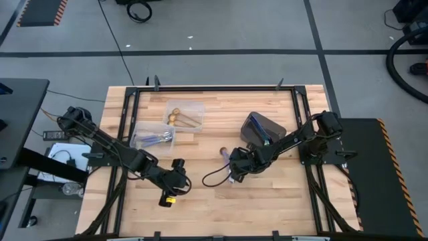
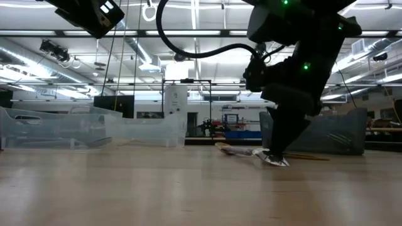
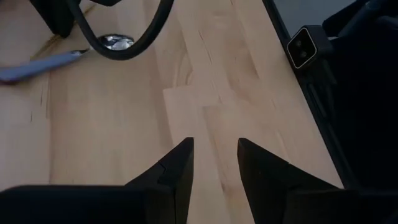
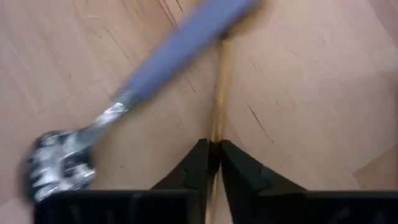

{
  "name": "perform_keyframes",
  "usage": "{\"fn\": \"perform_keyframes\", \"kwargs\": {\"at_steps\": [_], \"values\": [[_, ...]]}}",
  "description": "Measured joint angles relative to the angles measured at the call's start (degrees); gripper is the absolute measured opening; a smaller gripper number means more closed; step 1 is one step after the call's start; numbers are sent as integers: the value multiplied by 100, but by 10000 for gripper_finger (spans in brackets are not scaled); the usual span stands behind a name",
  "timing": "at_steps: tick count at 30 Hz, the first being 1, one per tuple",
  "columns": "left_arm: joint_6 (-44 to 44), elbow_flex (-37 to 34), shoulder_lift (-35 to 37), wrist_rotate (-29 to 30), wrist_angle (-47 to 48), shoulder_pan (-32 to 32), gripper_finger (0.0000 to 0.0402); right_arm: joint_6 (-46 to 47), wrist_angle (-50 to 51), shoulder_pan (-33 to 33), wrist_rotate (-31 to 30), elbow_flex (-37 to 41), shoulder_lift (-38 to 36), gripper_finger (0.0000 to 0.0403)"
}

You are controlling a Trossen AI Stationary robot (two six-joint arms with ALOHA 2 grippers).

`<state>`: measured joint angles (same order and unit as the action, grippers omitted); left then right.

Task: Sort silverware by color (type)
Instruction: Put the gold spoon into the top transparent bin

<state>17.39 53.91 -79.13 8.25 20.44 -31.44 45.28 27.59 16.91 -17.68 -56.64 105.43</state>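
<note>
My right gripper [image 1: 233, 173] stands low on the table, in front of the dark grey bin [image 1: 262, 128], shut on a gold spoon's slim handle [image 4: 217, 118]. A spoon with a lilac-grey handle [image 4: 180, 46] and a shiny bowl [image 4: 59, 165] lies flat on the wood, crossing over the gold handle. My left gripper [image 3: 214, 162] is open above bare wood near the table's middle [image 1: 171, 189]. One clear container [image 1: 184, 114] holds gold spoons; another [image 1: 154, 138] holds blue-purple ones. My right gripper pinches the gold spoon's thin handle [image 4: 216, 138] between its two fingertips [image 4: 200, 163], coming from above and slanting down. The handle runs on straight ahead of the fingers, along them. It lies on the table [image 4: 298, 93] under the lilac-handled spoon.
The dark grey bin stands just beyond my right gripper, toward the far right. Both clear containers [image 2: 56, 129] sit at the far left of the table. A black cable [image 1: 212, 177] loops above the wood between the two grippers. Bare wood lies along the near edge [image 1: 221, 214].
</note>
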Motion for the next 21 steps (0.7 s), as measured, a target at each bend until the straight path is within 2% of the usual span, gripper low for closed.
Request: {"fn": "perform_keyframes", "kwargs": {"at_steps": [4,15,21], "values": [[-4,0,0,0,2,0,130,-59,12,0,96,2,-2,15],[-15,0,0,2,90,2,130,-222,330,18,363,63,-437,11],[-197,0,0,218,49,7,130,-373,319,11,165,50,-690,1]]}}
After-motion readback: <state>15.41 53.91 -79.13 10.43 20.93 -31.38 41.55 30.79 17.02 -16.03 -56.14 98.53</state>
